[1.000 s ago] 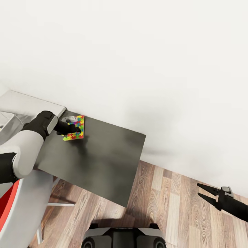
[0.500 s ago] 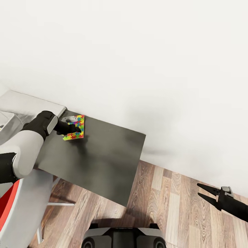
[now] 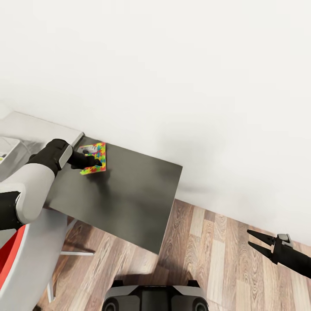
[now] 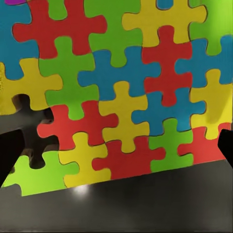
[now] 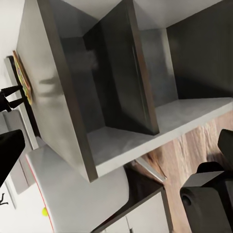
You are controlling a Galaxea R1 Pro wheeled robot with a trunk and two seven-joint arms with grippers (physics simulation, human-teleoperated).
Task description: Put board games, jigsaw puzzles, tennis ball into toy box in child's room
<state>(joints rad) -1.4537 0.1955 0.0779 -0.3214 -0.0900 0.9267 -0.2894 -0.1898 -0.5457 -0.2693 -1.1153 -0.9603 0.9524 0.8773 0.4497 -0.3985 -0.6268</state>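
Head view: left gripper point(image 3: 96, 163) at the jigsaw puzzle point(image 3: 96, 157), which lies flat on the dark side unit point(image 3: 129, 194) near the wall; jaws straddle its edge, grip uncertain. Right gripper point(image 3: 255, 242) spread, idle over the floor. Step: picking the puzzle; next needs pinch and lift.

Jigsaw puzzle point(image 3: 97, 158): thin flat mat of red, yellow, green and blue interlocking pieces with knobbly edges. It lies flat on the dark grey side unit point(image 3: 129, 198) of the table, at its far corner near the wall, beside the light desk top point(image 3: 39, 127).
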